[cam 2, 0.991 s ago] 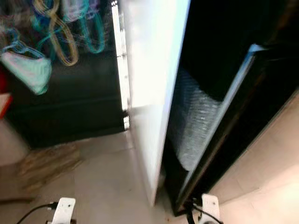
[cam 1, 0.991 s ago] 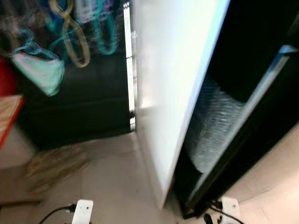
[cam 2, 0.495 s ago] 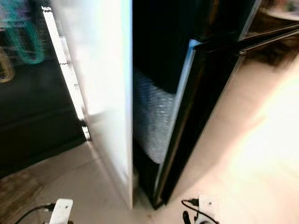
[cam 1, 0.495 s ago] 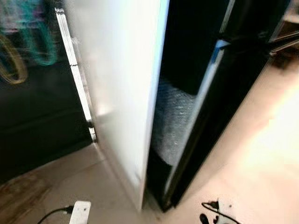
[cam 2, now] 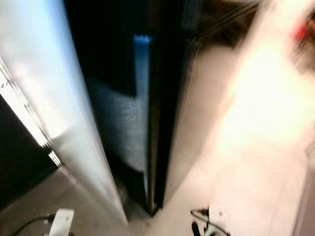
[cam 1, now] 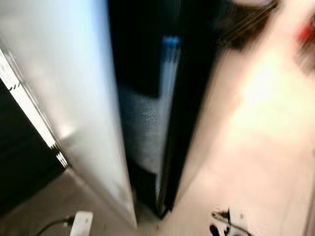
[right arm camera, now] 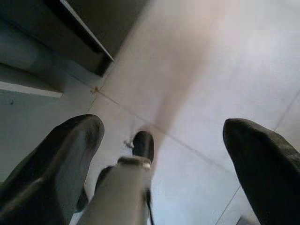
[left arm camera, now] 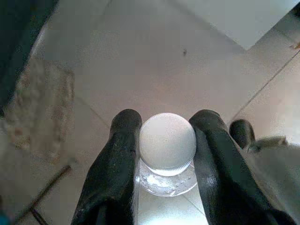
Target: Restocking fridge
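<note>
Blurred head views, mid-walk: tall white panel standing at ten o'clock, edge-on toward the camera, dark gap opening beside it at twelve o'clock. Inside, low down, a pale textured mass [cam 1: 142,132], too smeared to name. Black panel [cam 1: 189,108] standing just past the gap at one o'clock. Pale tiled floor [cam 1: 256,162] spreading from three to six o'clock, washed out by glare. Worn mat [left arm camera: 40,112] lying on the tiles near the left arm.

Left gripper [left arm camera: 166,140] hanging low over the floor, fingers [left arm camera: 117,154] closed snugly on a clear bottle [left arm camera: 166,180] just under its white cap [left arm camera: 168,144], bottle upright and well short of the fridge. Right gripper [right arm camera: 164,140] hanging idle above the tiles, fingers [right arm camera: 70,145] spread wide apart, holding nothing.

Step in hand, by the look of it: carrying the bottle to the fridge, approach nearly done. Next move likely calls for squaring up to the fridge, raising the left arm and finding a free shelf spot.
</note>
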